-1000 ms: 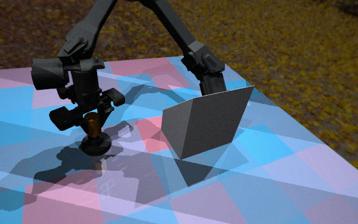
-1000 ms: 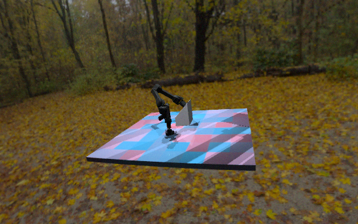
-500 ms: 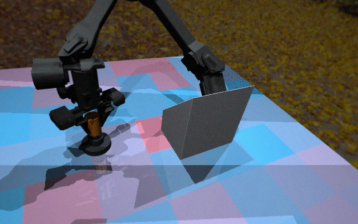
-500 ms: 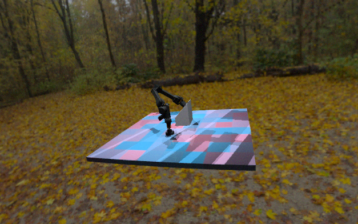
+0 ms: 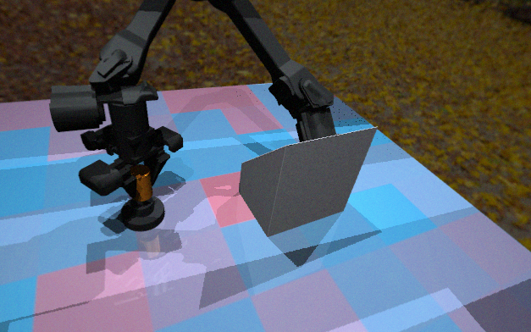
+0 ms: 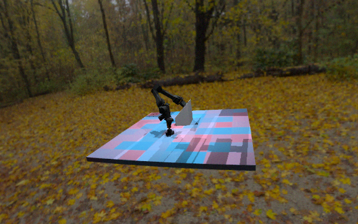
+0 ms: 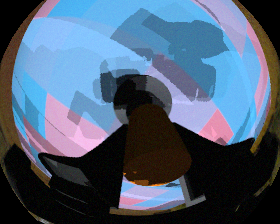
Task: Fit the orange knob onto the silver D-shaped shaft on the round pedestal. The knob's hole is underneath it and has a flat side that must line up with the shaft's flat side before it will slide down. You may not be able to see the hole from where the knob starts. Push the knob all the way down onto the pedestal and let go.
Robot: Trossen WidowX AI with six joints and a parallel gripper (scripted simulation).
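1. In the wrist view the knob (image 7: 149, 145) fills the lower centre, clamped between the jaws. It hangs straight down because its hole is underneath and has to meet the shaft from above.
2. Just beyond it, at the centre of that view, is the dark round pedestal (image 7: 134, 92). The knob lines up over it, which suits a vertical push.
3. In the top view, left of centre, the gripper (image 5: 140, 179) holds the knob (image 5: 141, 183) upright, its foot at or just above the pedestal (image 5: 143, 213). The shaft is hidden; I cannot tell whether the flats are matched or how far the knob is seated.
4. The arm reaches down from the upper edge with the wrist vertical, likely to keep the pressing force along the shaft.
5. Right of centre stands a grey wedge (image 5: 305, 182), well apart from the knob.
6. In the exterior view the board (image 6: 163, 163) sits mid-frame amid fallen leaves, with trees behind.
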